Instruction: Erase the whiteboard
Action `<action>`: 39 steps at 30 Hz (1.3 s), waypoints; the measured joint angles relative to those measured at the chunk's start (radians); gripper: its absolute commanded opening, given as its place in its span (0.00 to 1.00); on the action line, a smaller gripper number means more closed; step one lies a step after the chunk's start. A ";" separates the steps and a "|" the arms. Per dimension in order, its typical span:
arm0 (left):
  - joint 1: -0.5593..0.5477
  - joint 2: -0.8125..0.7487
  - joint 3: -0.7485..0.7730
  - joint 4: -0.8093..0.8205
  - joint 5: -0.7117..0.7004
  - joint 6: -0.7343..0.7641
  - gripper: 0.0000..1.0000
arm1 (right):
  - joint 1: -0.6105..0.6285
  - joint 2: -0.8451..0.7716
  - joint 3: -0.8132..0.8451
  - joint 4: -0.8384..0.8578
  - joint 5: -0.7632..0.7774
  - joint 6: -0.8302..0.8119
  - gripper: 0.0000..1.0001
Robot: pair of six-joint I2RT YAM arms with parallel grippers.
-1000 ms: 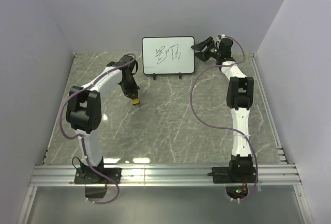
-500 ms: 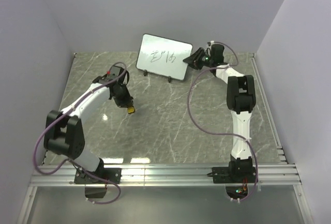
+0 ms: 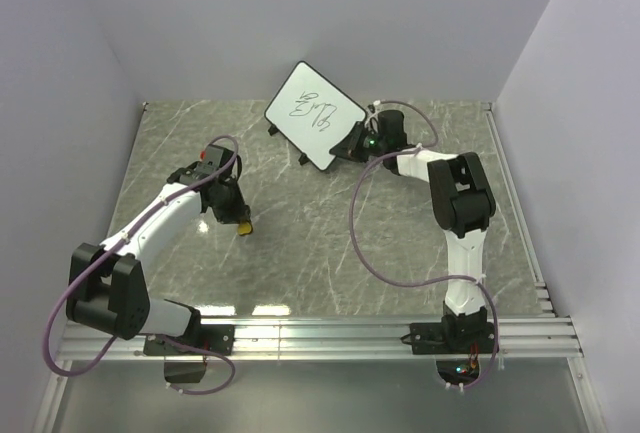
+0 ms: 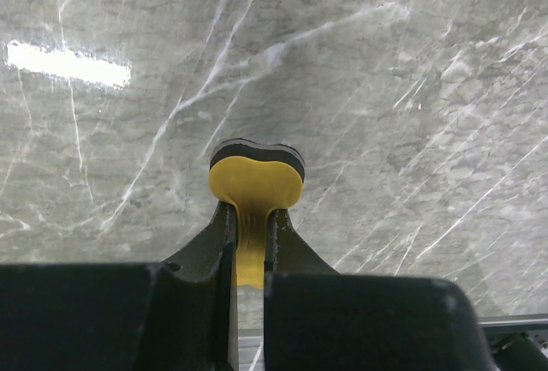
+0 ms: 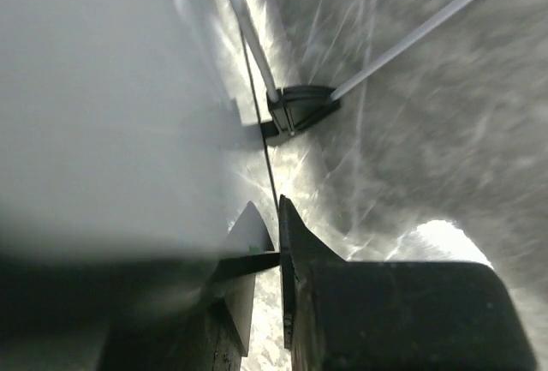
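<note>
top view: the whiteboard [image 3: 314,116], carrying black scribbles [image 3: 312,110], is sitting at the far middle of the worktop [image 3: 330,238], turned askew with 1 corner pointing up. the right fingers [image 3: 348,146] are pinching its lower right edge, nearly closed on the thin black frame, as the right wrist view is showing. the left fingers [image 3: 234,211] are hovering over the left half of the worktop, well apart from the board, clamped tight on a small yellow-black eraser [image 4: 255,181], its black layer pointing away from the wrist.
</note>
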 measured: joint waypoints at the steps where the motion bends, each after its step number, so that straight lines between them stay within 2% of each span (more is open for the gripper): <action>1: 0.000 0.000 0.000 0.002 0.001 0.003 0.00 | 0.011 -0.008 -0.011 -0.001 0.010 -0.007 0.09; 6: 0.000 0.001 0.000 0.016 0.006 0.021 0.00 | 0.038 -0.025 -0.024 -0.017 0.045 -0.023 0.00; 12: 0.000 0.003 -0.008 0.046 0.013 0.021 0.00 | 0.054 -0.049 -0.017 -0.066 0.088 -0.088 0.00; 22: 0.000 0.016 -0.013 0.058 0.015 0.021 0.00 | 0.072 -0.164 -0.109 -0.105 0.104 -0.246 0.00; 33: -0.002 0.062 -0.013 0.078 0.022 0.017 0.00 | 0.132 -0.196 -0.116 -0.140 0.031 -0.385 0.00; 39: -0.015 0.094 0.011 0.077 0.021 0.018 0.00 | 0.233 -0.198 -0.121 -0.214 -0.112 -0.431 0.00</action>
